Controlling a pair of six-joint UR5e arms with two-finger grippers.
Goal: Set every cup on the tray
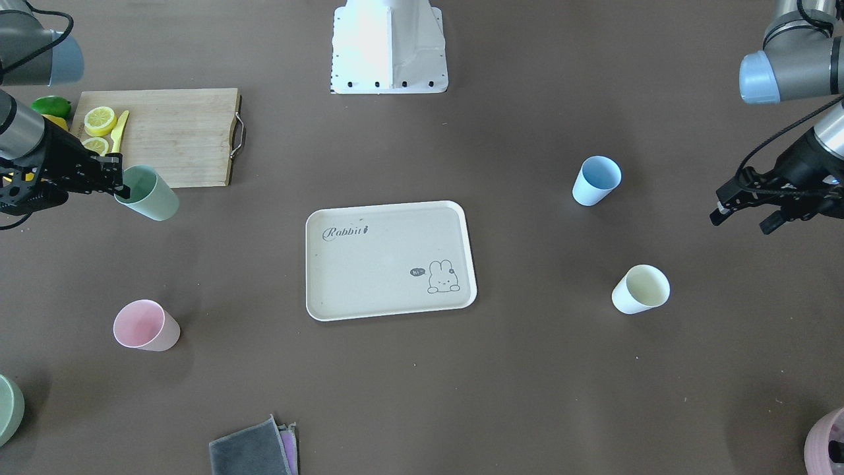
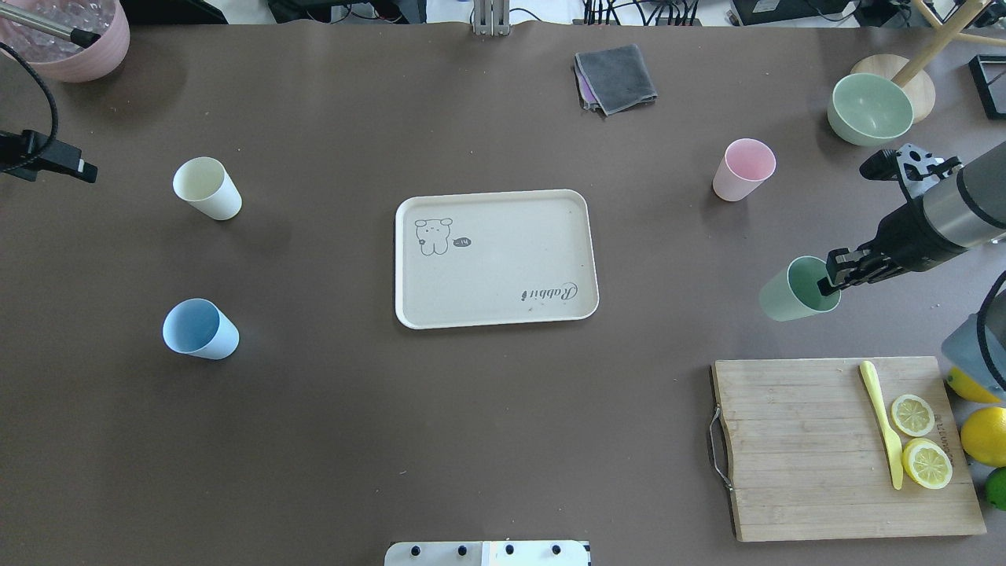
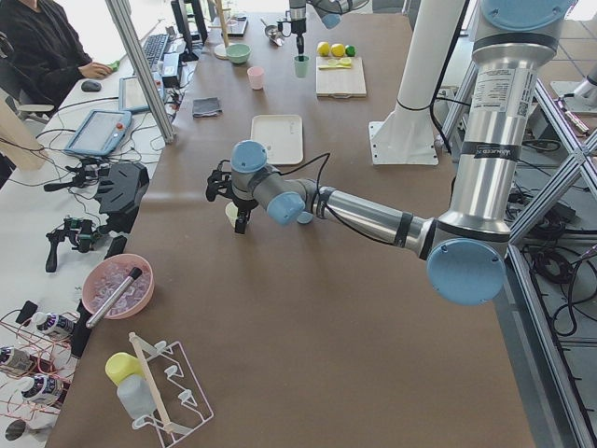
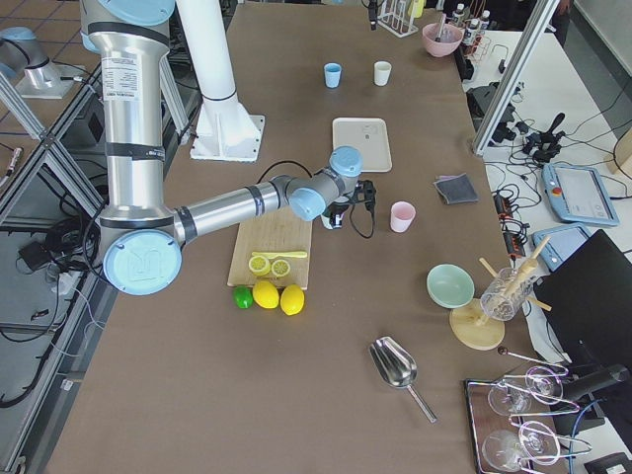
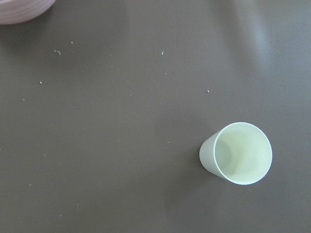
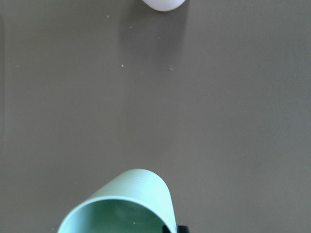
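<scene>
We see the tray [image 2: 495, 267] empty mid-table. Our right gripper [image 2: 827, 281] pinches the rim of the mint green cup [image 2: 786, 297] near the cutting board [image 2: 794, 448]. Our left gripper [image 1: 744, 219] hangs with fingers parted. The blue cup [image 2: 200, 330], pink cup [image 2: 743, 169] and cream cup [image 2: 207, 189] wait on the table.

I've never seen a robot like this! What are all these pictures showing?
It's a robot with two long arms at a brown table, each ending in a two-finger hand. Cameras watch from above, from across, from both table ends and from each wrist. The right hand pinches the rim of the mint green cup. The left hand is open and empty; its wrist camera looks down on the cream cup. The blue cup and pink cup stand on the table. The tray in the middle has no cups yet.
</scene>
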